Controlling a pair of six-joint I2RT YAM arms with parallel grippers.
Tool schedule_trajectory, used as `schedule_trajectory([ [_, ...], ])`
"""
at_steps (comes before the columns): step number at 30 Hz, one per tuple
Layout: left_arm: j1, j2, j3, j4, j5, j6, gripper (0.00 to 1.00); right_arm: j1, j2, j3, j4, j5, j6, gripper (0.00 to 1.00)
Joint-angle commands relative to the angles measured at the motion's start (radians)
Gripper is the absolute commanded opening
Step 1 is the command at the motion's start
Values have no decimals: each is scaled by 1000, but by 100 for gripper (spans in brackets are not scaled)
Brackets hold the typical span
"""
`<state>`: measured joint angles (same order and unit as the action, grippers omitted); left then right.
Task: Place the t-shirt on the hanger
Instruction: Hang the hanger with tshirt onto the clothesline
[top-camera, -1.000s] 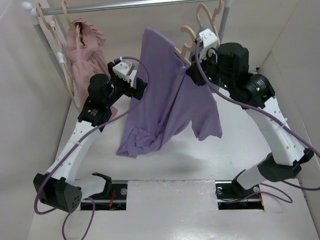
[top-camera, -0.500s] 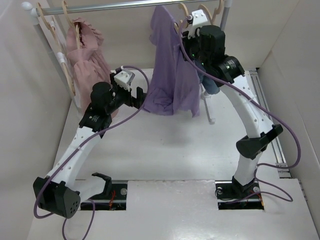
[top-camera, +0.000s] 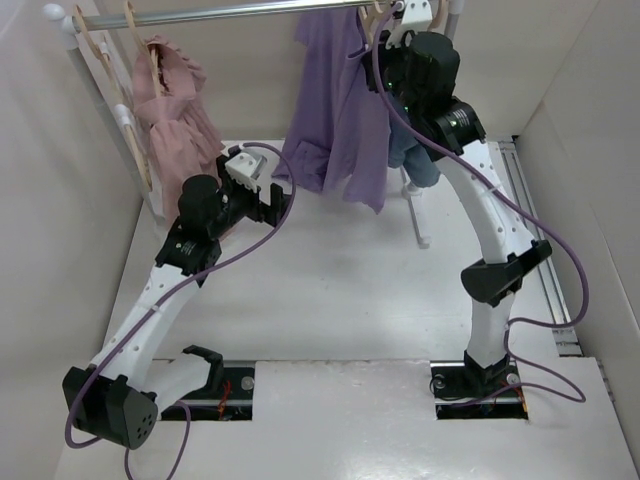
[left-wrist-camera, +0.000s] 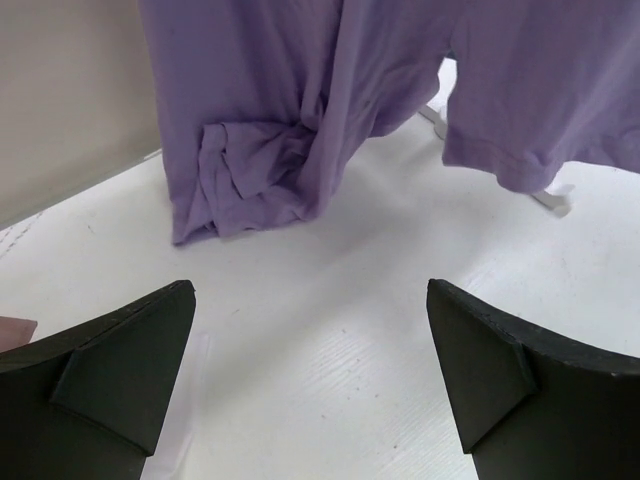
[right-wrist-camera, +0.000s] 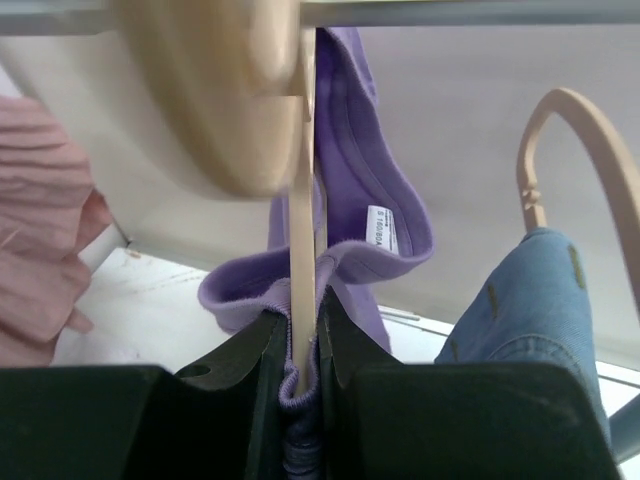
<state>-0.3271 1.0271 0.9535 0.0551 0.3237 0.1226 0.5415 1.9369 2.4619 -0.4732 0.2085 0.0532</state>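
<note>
At the top centre, my right gripper (right-wrist-camera: 303, 345) pinched the hanger (right-wrist-camera: 302, 240) with the t-shirt (top-camera: 335, 110) draped on it, up by the rail (top-camera: 220, 14). My left gripper (left-wrist-camera: 310, 385) hung wide open, centre-left. Next, I judged, the hook needed seating before release.

t-shirt (top-camera: 335, 115): soft matt cloth (ribbed at collar) | hanger (right-wrist-camera: 303, 250): smooth pale wood | rail (top-camera: 220, 13): shiny metal

Lavender t-shirt (top-camera: 335, 110) hung in loose vertical folds below the rail (top-camera: 220, 13), lower edge bunched and twisted. Its collar, white label showing, wrapped the thin pale wood hanger (right-wrist-camera: 303, 250), upright, seen edge-on.
</note>
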Motion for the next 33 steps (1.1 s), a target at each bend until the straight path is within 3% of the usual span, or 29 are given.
schedule_trajectory([
  [1, 0, -22, -13, 45, -11, 3, 100, -43, 45, 103, 134, 0, 48, 0],
  [13, 0, -22, -22, 45, -11, 3, 100, -92, 102, 85, 136, -61, 126, 0],
  [19, 0, -32, -31, 45, -2, 22, 100, -74, 42, -39, 108, -80, 126, 0],
  [21, 0, -32, -32, 45, -2, 22, 100, -63, -1, -145, 128, -80, 126, 14],
  [22, 0, -32, -41, 45, -2, 22, 100, -51, -44, -173, 128, -80, 107, 33],
  [26, 0, -41, -50, 54, -2, 22, 100, -15, -148, -335, 93, -12, 70, 58],
  [33, 0, -32, -50, 63, 31, 22, 100, 15, -302, -455, 91, 81, 36, 64],
])
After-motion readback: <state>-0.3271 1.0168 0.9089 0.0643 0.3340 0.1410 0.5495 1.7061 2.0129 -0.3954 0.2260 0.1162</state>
